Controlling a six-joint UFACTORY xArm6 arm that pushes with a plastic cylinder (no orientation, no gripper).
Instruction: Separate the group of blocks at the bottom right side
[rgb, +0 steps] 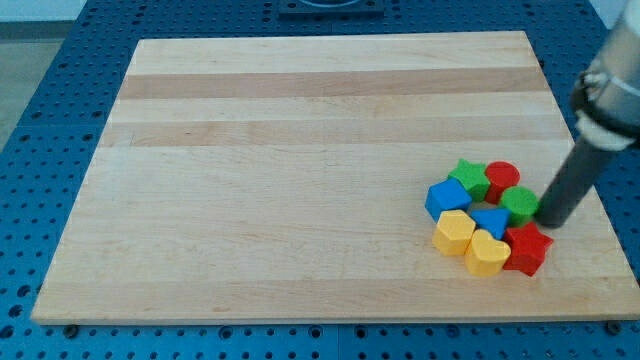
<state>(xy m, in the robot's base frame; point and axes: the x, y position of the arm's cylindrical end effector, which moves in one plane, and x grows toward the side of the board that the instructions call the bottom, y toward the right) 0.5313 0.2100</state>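
Note:
A tight group of several blocks lies at the bottom right of the wooden board. It holds a green star, a red cylinder, a green block, a blue block, a blue triangle, a yellow hexagon, a yellow heart and a red star. My tip stands at the group's right edge, beside the green block and just above the red star, touching or nearly touching them.
The board rests on a blue perforated table. The board's right edge lies close to the right of my tip.

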